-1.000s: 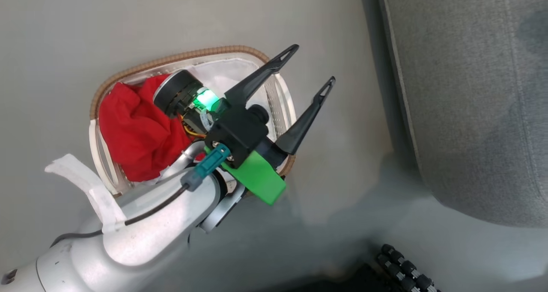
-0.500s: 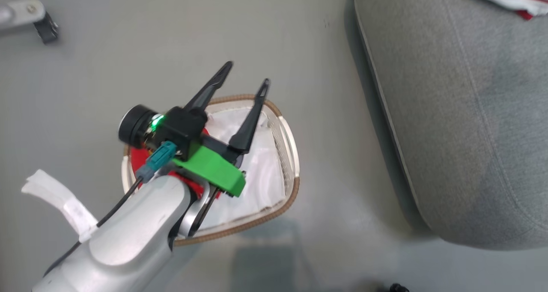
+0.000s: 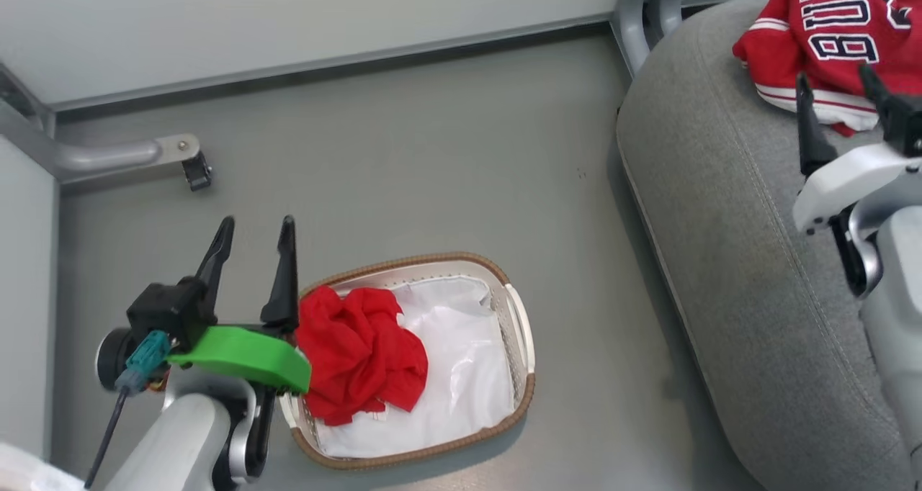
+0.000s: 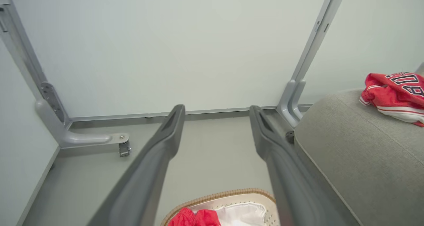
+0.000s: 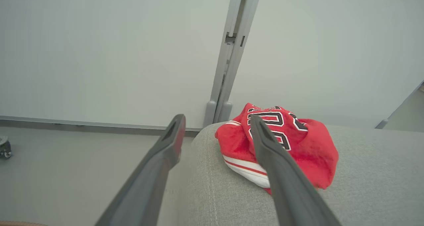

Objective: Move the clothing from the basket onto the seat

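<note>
Currently in hand: by my reading you are between two carries; the jersey (image 3: 828,30) lies on the seat (image 3: 720,260), the plain red garment (image 3: 360,358) lies in the basket (image 3: 529,376), and neither gripper holds anything.
Left gripper (image 3: 257,223): nearest you, at the lower left of the head view, just beside the basket's left end; fingers spread wide, nothing between them.
Plain red garment: one item, crumpled in the left half of the basket, lying on the white sheet (image 3: 464,376); its near fold sits close to the left gripper's green mount (image 3: 238,358).
White sheet: flat on the basket's bottom, right half bare; not part of your load.
Basket: oval, white, perforated, with a brown woven rim; it stands on the grey floor (image 3: 432,152), well apart from the seat.
Seat: large grey cushion at the right of the head view, mostly bare.
Right gripper (image 3: 833,77): over the seat, fingers wide apart and empty; its tips overlap the jersey in the head view, and whether they touch cloth you cannot tell.
Jersey: one item, heaped at the seat's far end, near the grey frame post (image 5: 228,70).
Next move: likely yours with the left gripper; bring it over the red heap, go down into the cloth clear of the rim, and close on red fabric alone so that the sheet stays behind.
</note>
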Available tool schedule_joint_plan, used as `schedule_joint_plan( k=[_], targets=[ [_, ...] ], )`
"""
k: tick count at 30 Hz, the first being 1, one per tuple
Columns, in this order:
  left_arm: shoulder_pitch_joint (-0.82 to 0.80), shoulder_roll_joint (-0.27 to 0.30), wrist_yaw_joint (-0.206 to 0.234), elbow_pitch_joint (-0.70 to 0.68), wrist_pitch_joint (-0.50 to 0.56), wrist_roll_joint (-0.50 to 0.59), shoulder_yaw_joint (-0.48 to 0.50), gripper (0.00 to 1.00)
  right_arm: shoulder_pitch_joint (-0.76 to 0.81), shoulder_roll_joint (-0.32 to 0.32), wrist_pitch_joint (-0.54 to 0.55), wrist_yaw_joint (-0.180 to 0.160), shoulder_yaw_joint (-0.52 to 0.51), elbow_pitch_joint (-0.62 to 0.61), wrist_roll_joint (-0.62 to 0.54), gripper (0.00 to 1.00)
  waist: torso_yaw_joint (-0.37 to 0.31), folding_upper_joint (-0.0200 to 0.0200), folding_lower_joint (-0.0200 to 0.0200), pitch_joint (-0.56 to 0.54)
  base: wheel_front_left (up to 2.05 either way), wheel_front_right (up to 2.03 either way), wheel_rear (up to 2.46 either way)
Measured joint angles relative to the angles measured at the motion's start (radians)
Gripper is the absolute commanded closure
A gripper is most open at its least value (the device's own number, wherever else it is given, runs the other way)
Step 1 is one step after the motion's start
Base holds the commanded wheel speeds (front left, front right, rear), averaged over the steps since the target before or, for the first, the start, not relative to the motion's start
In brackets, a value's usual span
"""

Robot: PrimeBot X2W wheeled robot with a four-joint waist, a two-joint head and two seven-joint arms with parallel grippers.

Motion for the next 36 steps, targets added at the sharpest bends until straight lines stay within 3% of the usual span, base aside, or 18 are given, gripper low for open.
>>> schedule_joint_plan(
  k=[5, 9, 13, 25, 36],
  targets=[
    [0.127, -0.041, -0.027, 0.013, 0.000, 0.045, 0.121, 0.00, 0.159, 0.111, 0.000, 0.000, -0.098, -0.129, -0.032, 0.00, 0.032, 0.0000, 0.0000, -0.070, 0.00, 0.00, 0.00],
    [0.216, -0.076, -0.056, 0.027, 0.000, 0.065, 0.203, 0.00, 0.276, 0.204, 0.000, 0.000, -0.127, -0.231, -0.067, 0.00, 0.057, 0.0000, 0.0000, -0.115, 0.00, 0.00, 0.00],
    [0.278, -0.115, -0.090, 0.042, 0.000, 0.098, 0.259, 0.00, 0.385, 0.254, 0.000, 0.000, -0.137, -0.316, -0.097, 0.00, 0.082, 0.0000, 0.0000, -0.149, 0.00, 0.00, 0.00],
    [0.351, -0.197, -0.165, 0.070, 0.000, 0.184, 0.334, 0.00, 0.654, 0.281, 0.000, 0.000, -0.062, -0.458, -0.015, 0.00, 0.137, 0.0000, 0.0000, -0.207, 0.00, 0.00, 0.00],
    [0.363, -0.235, -0.210, 0.107, 0.000, 0.230, 0.364, 0.00, 0.679, 0.281, 0.000, 0.000, -0.044, -0.455, -0.012, 0.00, 0.135, 0.0000, 0.0000, -0.215, 0.00, 0.00, 0.00]
  ],
)
